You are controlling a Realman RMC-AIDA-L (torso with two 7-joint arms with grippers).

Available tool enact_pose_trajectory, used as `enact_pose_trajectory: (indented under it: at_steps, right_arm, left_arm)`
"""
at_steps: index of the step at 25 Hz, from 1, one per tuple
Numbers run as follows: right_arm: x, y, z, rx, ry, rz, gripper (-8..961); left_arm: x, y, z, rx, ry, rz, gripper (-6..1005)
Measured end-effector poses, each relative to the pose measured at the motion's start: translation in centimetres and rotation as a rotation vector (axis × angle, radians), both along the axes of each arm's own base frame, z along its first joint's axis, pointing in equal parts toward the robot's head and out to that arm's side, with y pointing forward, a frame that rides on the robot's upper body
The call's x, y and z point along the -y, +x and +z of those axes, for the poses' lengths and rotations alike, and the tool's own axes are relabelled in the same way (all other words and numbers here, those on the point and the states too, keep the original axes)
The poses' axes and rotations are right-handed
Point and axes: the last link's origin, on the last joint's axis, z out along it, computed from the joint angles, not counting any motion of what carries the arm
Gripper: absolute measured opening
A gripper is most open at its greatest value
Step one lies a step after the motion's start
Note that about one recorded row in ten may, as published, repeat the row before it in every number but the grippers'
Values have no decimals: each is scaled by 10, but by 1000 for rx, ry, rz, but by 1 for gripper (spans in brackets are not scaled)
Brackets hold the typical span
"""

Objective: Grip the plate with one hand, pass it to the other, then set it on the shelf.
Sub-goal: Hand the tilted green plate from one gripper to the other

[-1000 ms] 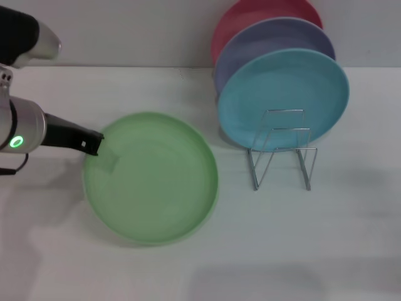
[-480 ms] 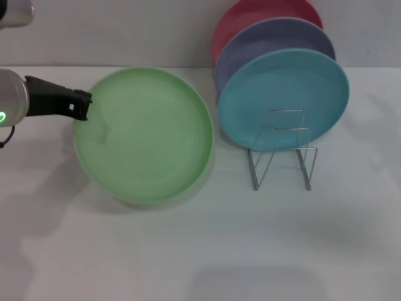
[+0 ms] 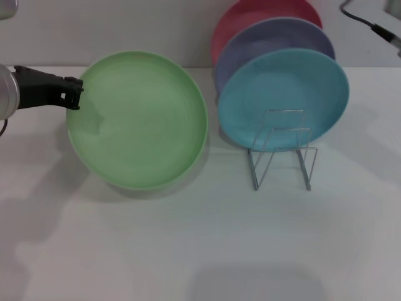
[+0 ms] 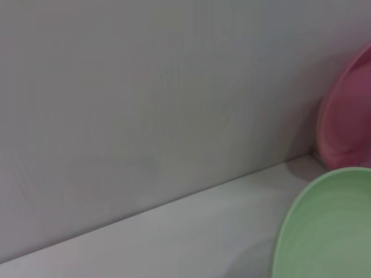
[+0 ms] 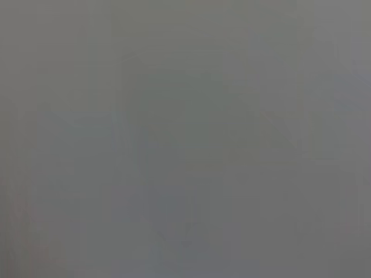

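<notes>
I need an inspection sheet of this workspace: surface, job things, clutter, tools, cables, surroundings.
Surface: white table, bare in front.
Job's things: green plate lifted and tilted, held at its left rim; wire rack front slots free.
Clutter: turquoise plate, lavender plate and pink plate upright in the rack.
Tools: left tool shut on the plate rim; right tool not in view.
Cables: black cable at top right.
Surroundings: plain grey wall.

Our left tool (image 3: pixel 75 94) reaches in from nine o'clock, fingers clamped on a rim; at one o'clock, only our right arm's cable (image 3: pixel 369 25) shows.
</notes>
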Motion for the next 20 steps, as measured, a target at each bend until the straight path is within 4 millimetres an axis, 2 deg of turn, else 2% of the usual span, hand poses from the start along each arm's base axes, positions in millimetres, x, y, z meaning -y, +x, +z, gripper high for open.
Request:
enact_pose_trajectory:
  at_steps: [2, 3, 4, 7, 11, 13, 20]
  right_arm:
    - [-4, -22, -4, 95, -81, -40, 749]
    - [-9, -33, -12, 192, -151, -114, 749]
    - [-9, -33, -12, 192, -151, -114, 749]
    - [-22, -37, -26, 291, -243, -258, 748]
    - [-36, -43, -45, 407, -347, -337, 747]
    - [-44, -48, -59, 472, -392, -335, 747]
    - [-49, -59, -75, 530, -423, -295, 745]
  left_arm:
    - [0, 1, 1, 3, 5, -5, 29]
    - [0, 1, 1, 4, 7, -7, 29]
    - [0, 2, 1, 4, 10, -9, 29]
    - [-1, 3, 2, 6, 16, -15, 29]
    - [-1, 3, 2, 9, 19, -18, 29]
    - [-2, 5, 3, 9, 20, -22, 29]
    - [-3, 5, 4, 11, 24, -23, 30]
